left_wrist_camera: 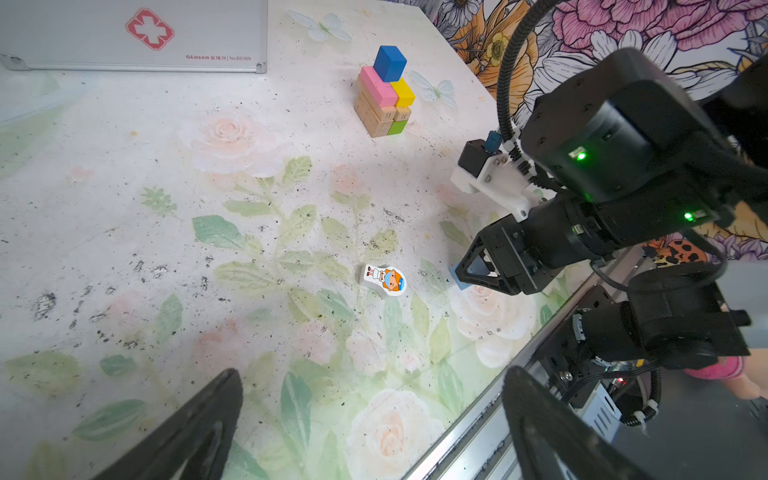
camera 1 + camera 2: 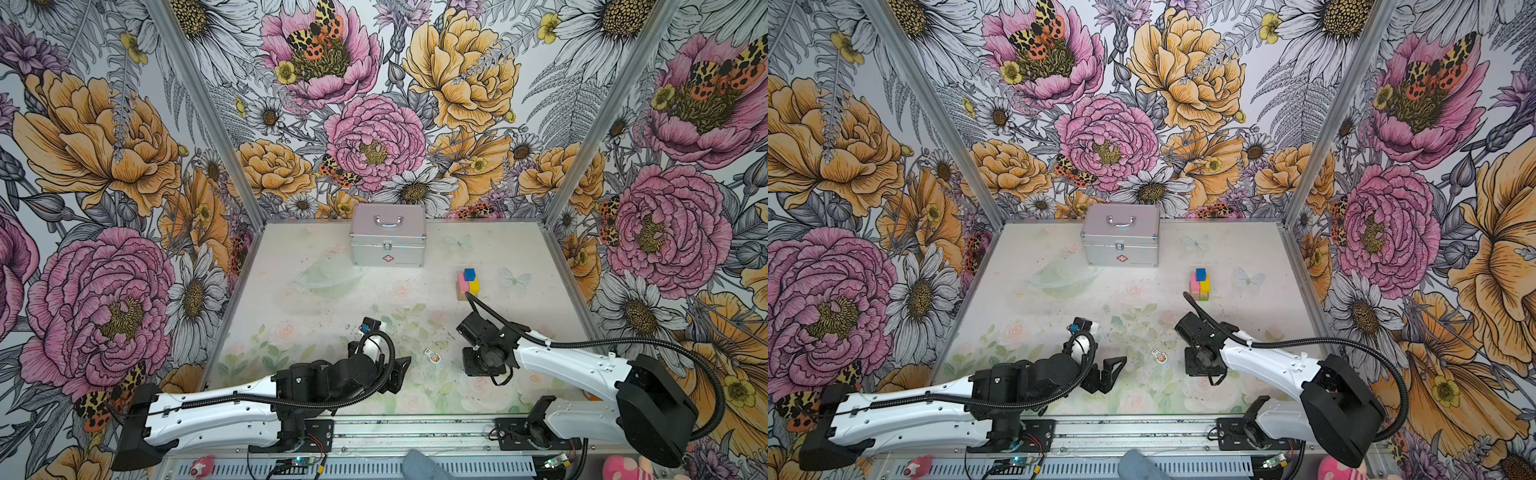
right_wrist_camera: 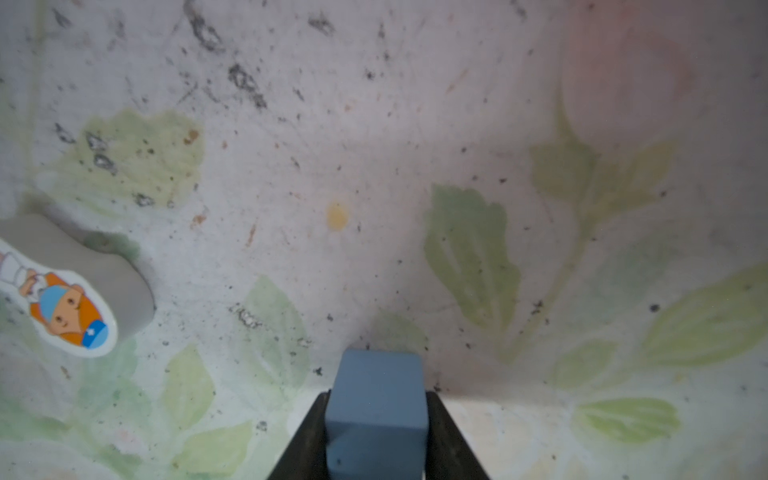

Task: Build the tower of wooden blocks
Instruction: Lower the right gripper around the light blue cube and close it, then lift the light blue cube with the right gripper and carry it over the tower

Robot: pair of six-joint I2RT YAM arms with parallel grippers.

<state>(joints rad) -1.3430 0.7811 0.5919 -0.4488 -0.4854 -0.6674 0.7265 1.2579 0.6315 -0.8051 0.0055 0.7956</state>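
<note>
While the tower (image 2: 468, 284) stands at 2 o'clock on the table (image 2: 311, 299), you have it only part built. Its blocks (image 1: 376, 112) run tan and green below, pink and yellow above, with a dark blue cube (image 1: 389, 62) on top. Your right gripper (image 3: 377, 397), at 4 o'clock, is clamped on the light blue block (image 3: 376, 419), low by the table and well apart from the tower. At its 9 o'clock the figure piece (image 2: 432, 356) lies flat, untouched. Your left gripper (image 1: 372, 386) stands wide apart and empty. By my judgement the block and then the figure are left to place.
</note>
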